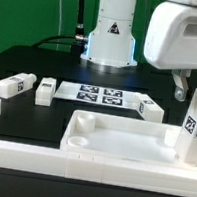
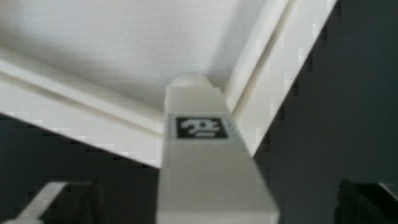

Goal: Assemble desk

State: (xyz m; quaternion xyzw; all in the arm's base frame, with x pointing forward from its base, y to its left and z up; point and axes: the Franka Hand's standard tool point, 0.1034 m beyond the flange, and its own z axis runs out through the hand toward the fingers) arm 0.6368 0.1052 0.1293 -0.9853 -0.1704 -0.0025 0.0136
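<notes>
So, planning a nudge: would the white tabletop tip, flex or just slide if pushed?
The tabletop lies broad and low, so it probably slides rather than tips. Its raised rim and moulded look suggest it is stiff. A shallow tray, it is likely light for its size.

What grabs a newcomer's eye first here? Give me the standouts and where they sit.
The upright leg at the exterior view's right stands out, tag showing, right under the robot's big white hand; the wrist view looks straight down its length. The large white tabletop fills the foreground. Behind it, three loose legs lie either side of the marker board.
</notes>
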